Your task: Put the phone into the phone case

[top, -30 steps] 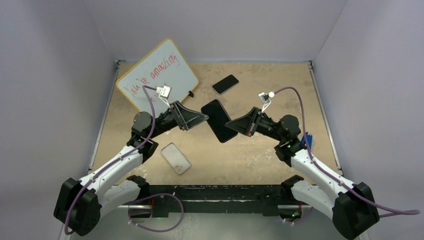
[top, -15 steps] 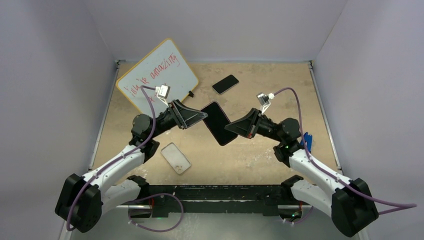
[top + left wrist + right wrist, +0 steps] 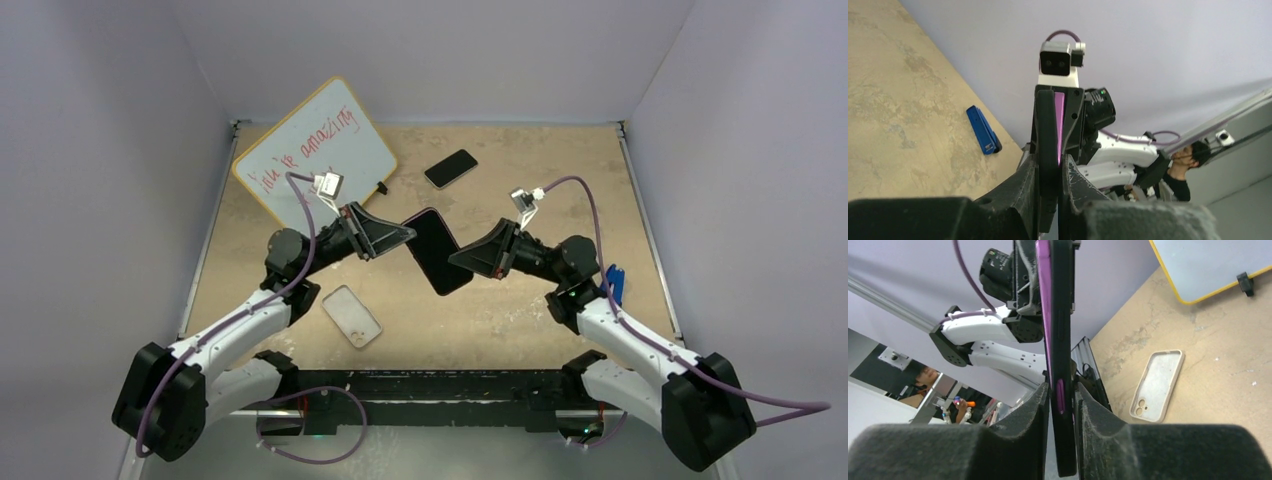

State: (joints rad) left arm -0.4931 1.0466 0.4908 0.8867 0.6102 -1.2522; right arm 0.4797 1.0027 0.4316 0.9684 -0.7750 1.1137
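A black phone point(image 3: 435, 250) with a purple edge hangs in the air above the table's middle, between both grippers. My left gripper point(image 3: 408, 235) is shut on its upper left end; in the left wrist view both pads press the phone point(image 3: 1048, 125) inside the left gripper point(image 3: 1049, 172). My right gripper point(image 3: 457, 258) straddles the lower right end. In the right wrist view the phone point(image 3: 1060, 315) stands between the right gripper's point(image 3: 1062, 397) jaws with a thin gap on one side. The whitish phone case point(image 3: 352, 316) lies hollow side up on the table near the left arm, also visible as the case point(image 3: 1156, 385).
A yellow-framed whiteboard point(image 3: 315, 150) with red writing leans at the back left. A second dark phone point(image 3: 450, 168) lies at the back centre. A blue object point(image 3: 612, 281) lies by the right arm, also seen as the blue object point(image 3: 983, 130).
My left gripper has closed onto the phone's upper end. My right gripper's jaws have loosened around the lower end. The phone has shifted slightly down.
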